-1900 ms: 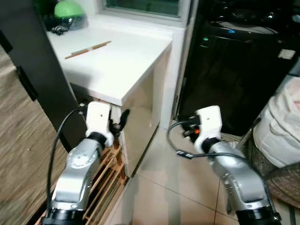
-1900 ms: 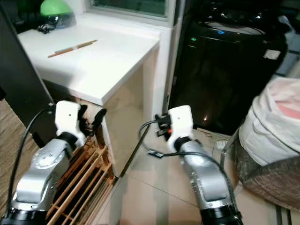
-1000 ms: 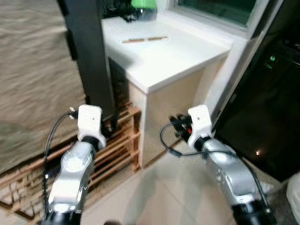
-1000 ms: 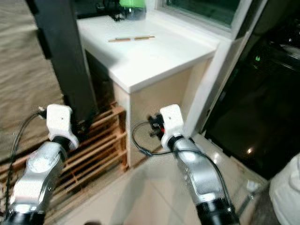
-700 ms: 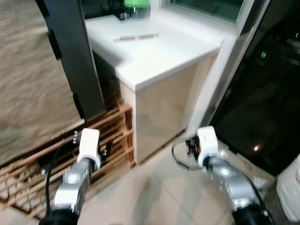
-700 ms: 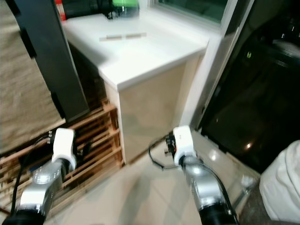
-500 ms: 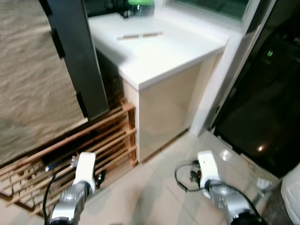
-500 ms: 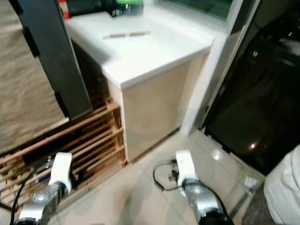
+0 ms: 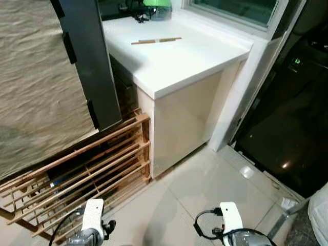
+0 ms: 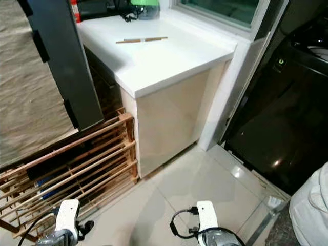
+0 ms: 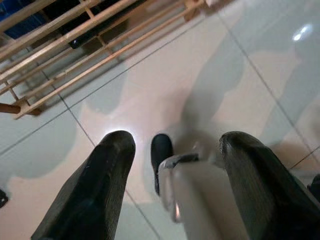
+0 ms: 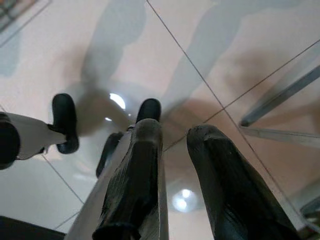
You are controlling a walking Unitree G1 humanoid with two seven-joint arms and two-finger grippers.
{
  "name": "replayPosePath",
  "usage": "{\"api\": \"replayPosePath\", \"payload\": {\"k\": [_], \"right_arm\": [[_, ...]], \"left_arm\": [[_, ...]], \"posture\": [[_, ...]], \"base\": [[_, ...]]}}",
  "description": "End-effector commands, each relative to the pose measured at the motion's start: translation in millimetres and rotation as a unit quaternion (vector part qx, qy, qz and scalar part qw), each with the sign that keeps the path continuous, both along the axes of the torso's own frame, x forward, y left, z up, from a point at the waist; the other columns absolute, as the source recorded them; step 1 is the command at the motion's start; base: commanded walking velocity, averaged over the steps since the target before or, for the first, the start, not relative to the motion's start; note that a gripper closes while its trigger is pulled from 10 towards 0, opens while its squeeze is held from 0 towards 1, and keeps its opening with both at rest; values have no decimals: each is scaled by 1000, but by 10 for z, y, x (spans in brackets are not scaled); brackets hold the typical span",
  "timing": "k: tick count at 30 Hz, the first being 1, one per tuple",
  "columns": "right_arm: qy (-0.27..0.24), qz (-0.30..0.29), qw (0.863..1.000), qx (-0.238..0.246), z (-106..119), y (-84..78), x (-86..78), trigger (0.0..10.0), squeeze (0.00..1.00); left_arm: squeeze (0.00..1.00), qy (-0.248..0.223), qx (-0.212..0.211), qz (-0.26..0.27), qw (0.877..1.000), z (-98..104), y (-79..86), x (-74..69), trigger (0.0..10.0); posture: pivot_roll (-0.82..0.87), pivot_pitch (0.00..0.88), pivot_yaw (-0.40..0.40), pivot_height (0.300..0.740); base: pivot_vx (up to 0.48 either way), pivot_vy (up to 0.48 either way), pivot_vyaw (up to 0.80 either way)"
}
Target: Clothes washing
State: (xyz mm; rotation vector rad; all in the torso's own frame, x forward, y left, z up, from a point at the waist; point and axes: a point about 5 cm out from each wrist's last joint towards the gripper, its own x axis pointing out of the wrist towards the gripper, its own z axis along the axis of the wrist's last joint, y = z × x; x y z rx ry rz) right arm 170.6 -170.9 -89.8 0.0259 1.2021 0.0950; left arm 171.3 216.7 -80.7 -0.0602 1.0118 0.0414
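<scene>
From the head's left eye, a white surface (image 9: 179, 56) stands ahead with a pair of thin sticks (image 9: 155, 40) lying on it and a green-topped object (image 9: 156, 6) at its far left corner. A dark panel (image 9: 87, 56) leans at the left over a slatted wooden rack (image 9: 77, 169) on the tiled floor (image 9: 205, 184). To the right of the surface stands the black washing machine (image 9: 287, 118), a small green light showing on its top, and at the far right edge a bit of the white laundry bundle (image 9: 320, 210) pokes in. Both arms hang low at the near edge, the left wrist (image 9: 92, 218) and the right wrist (image 9: 230, 220) barely showing above the floor. The right eye gives the same scene, with a red object (image 10: 77, 9) at the far left of the surface. Looking along the left gripper (image 11: 175, 150), its jaws stand well apart over the pale tiles, the rack's slats lying beyond, and the robot's own leg and dark foot show between the two black fingers (image 11: 110, 175). Looking along the right gripper (image 12: 172, 145), its jaws sit close side by side with only a slim gap, holding nothing, pointed down at the glossy floor with a metal bar (image 12: 280, 100) off to one side.
</scene>
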Motion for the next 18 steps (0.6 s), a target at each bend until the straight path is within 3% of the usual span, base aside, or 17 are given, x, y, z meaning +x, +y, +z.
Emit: {"api": "replayPosePath", "payload": {"k": [1,18], "right_arm": [[-3,0,1000,5,4,-25,18,10000,0],[2,11,1000,13,-23,18,-9,10000,0]], "left_arm": [[0,-19,4,4,1000,36,-7,91,10000],[0,-20,-6,-11,1000,24,-67,108,10000]], "posture": [[34,0,-43,740],[43,0,-50,740]], "base": [[0,0,0],[0,0,0]]}}
